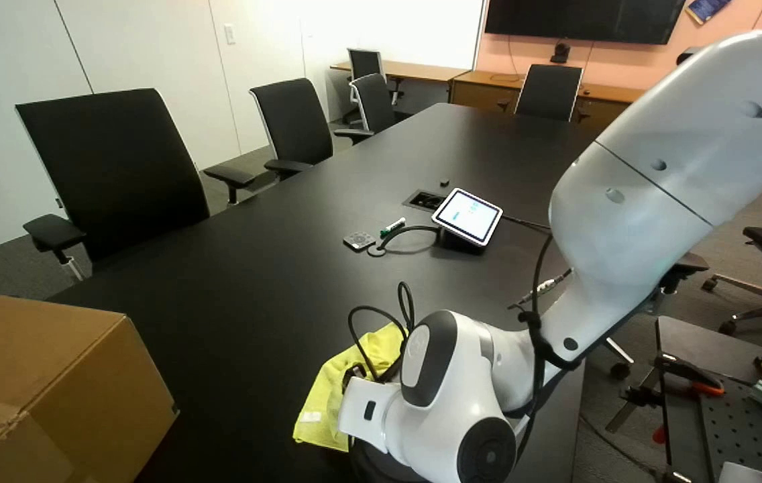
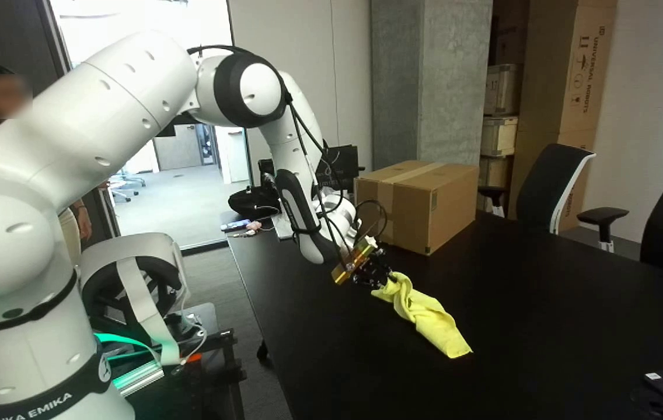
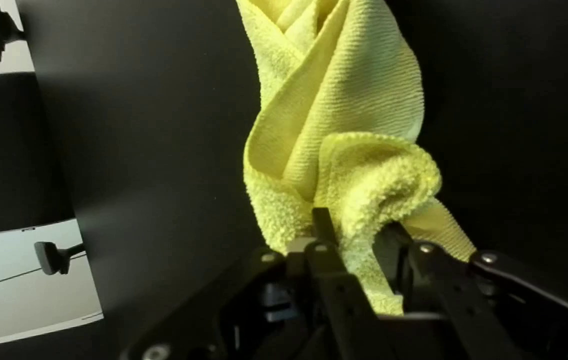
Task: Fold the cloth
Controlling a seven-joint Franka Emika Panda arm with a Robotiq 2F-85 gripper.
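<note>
The yellow-green cloth (image 3: 364, 90) lies on the dark table in a narrow, twisted bundle. Its overlapping layers run away from the gripper in the wrist view, and a fuzzy flap curls over near the fingertips. In an exterior view the cloth (image 2: 433, 324) stretches out from the jaws as a rumpled strip. My gripper (image 3: 356, 225) is low over the near end of it, its fingers parted by a small gap with cloth lying between them. The arm covers much of the gripper and part of the cloth (image 1: 324, 396) in an exterior view.
A brown cardboard box (image 2: 419, 204) stands on the table (image 1: 253, 288) not far from the cloth. Farther along the table are a tablet on a stand (image 1: 468, 216), a marker (image 1: 392, 227) and a small flat device (image 1: 359, 241). Black chairs (image 1: 116, 171) line the table's side.
</note>
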